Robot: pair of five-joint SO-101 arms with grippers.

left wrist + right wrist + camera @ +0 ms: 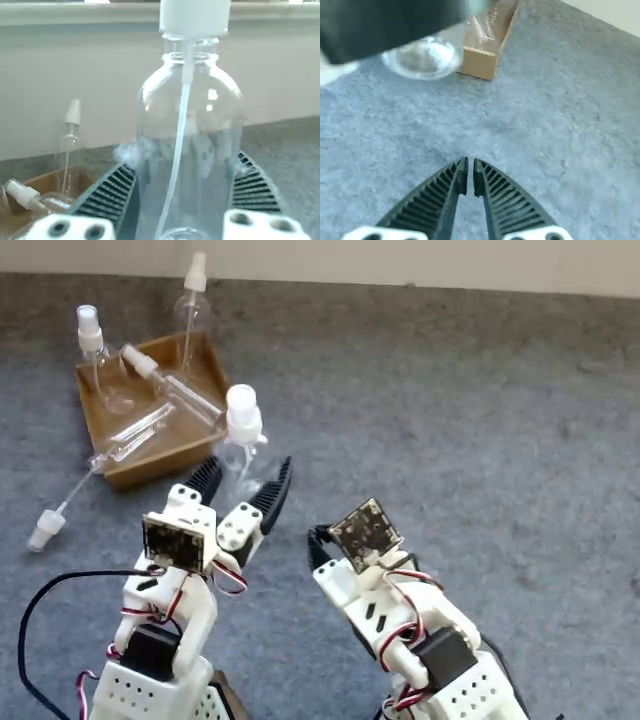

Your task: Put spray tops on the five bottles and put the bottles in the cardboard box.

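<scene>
Snugly, left fingers (107, 192) clasp capped bottle (190, 150), right fingers (445, 200) nearly together

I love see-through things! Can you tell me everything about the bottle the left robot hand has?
The bottle is clear and round-bodied, plastic or glass by its look, and seems empty. A white spray top sits on its neck, with a thin tube running down inside. It stands upright. The left gripper holds it, one black ribbed finger on each side, beside the cardboard box.

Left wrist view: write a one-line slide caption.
Left gripper, jaws closed on a clear bottle wearing its white spray top; cardboard box behind.
</scene>
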